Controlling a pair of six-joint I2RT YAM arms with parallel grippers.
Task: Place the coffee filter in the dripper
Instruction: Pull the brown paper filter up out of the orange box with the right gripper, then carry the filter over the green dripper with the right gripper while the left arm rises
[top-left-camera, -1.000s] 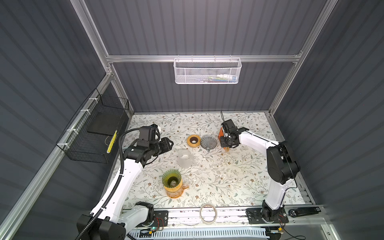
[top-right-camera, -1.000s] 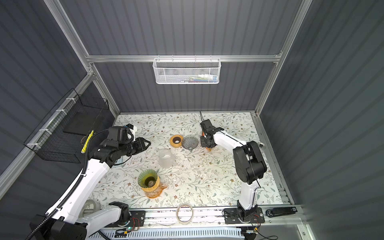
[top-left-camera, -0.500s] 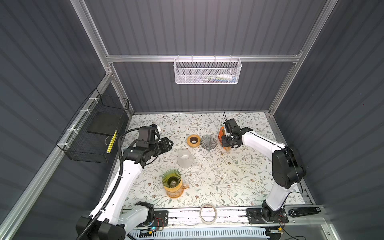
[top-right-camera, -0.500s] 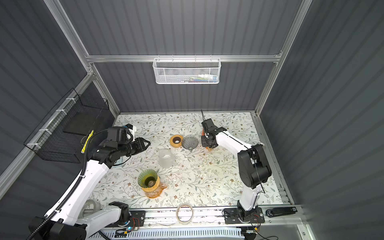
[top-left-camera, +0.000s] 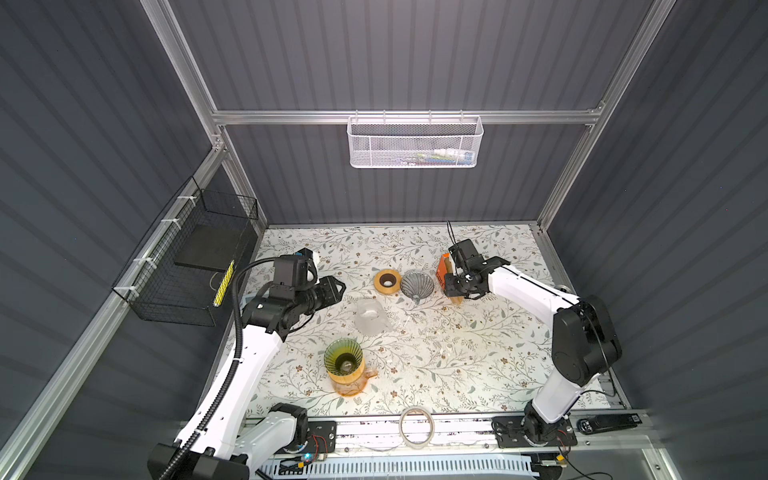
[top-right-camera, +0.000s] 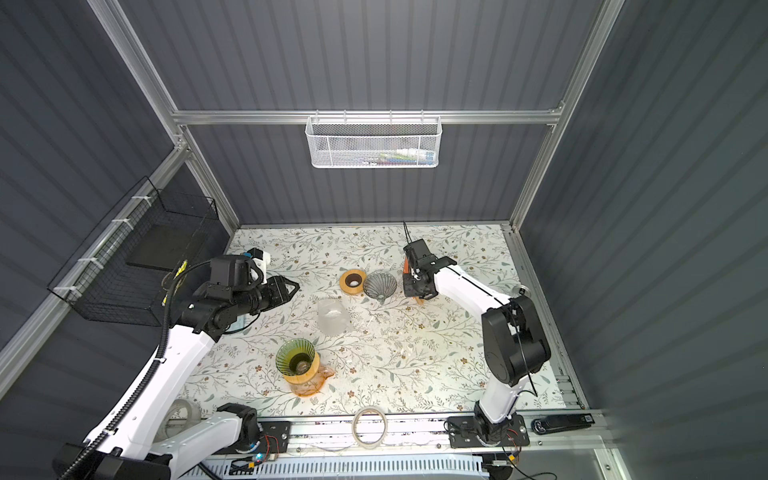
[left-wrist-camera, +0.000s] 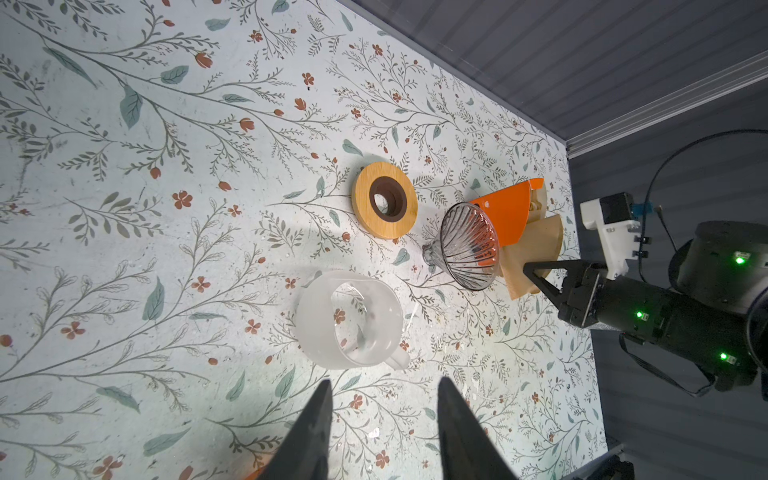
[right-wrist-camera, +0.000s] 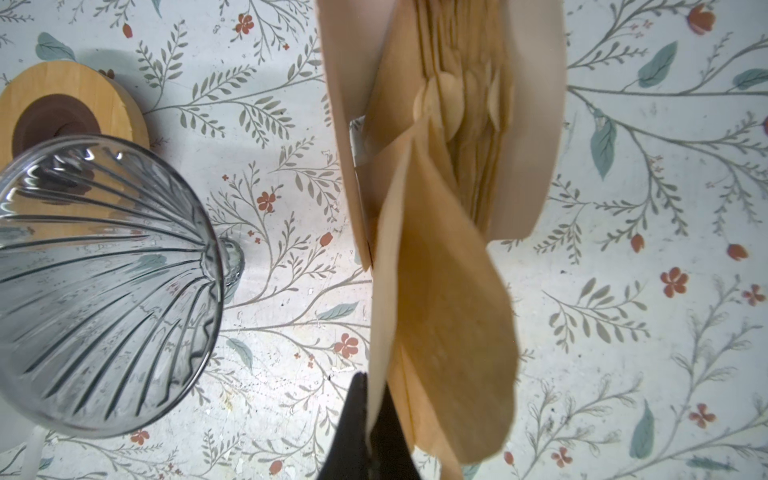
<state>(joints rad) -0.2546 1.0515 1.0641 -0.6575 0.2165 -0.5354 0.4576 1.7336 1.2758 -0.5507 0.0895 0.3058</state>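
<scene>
A stack of brown paper coffee filters stands in an orange holder (top-left-camera: 443, 269) at the back right. My right gripper (right-wrist-camera: 371, 384) is shut on the edge of one coffee filter (right-wrist-camera: 449, 311), which fans out from the stack; in both top views this gripper (top-left-camera: 454, 286) (top-right-camera: 416, 287) sits against the holder. A clear ribbed glass dripper (top-left-camera: 417, 284) (right-wrist-camera: 104, 282) stands upright just left of the holder. A green ribbed dripper (top-left-camera: 343, 358) sits on an amber carafe near the front. My left gripper (left-wrist-camera: 384, 388) (top-left-camera: 337, 286) hovers open and empty, left of a frosted pitcher (left-wrist-camera: 349, 320).
A wooden ring (top-left-camera: 387, 282) (left-wrist-camera: 384, 206) lies beside the glass dripper. A tape roll (top-left-camera: 417, 426) rests on the front rail. A white mesh basket (top-left-camera: 415, 143) hangs on the back wall, and a black wire basket (top-left-camera: 195, 257) on the left wall.
The right arm's elbow has swung to the right and toward the front while its gripper stays at the filter holder. The left arm has not moved.
</scene>
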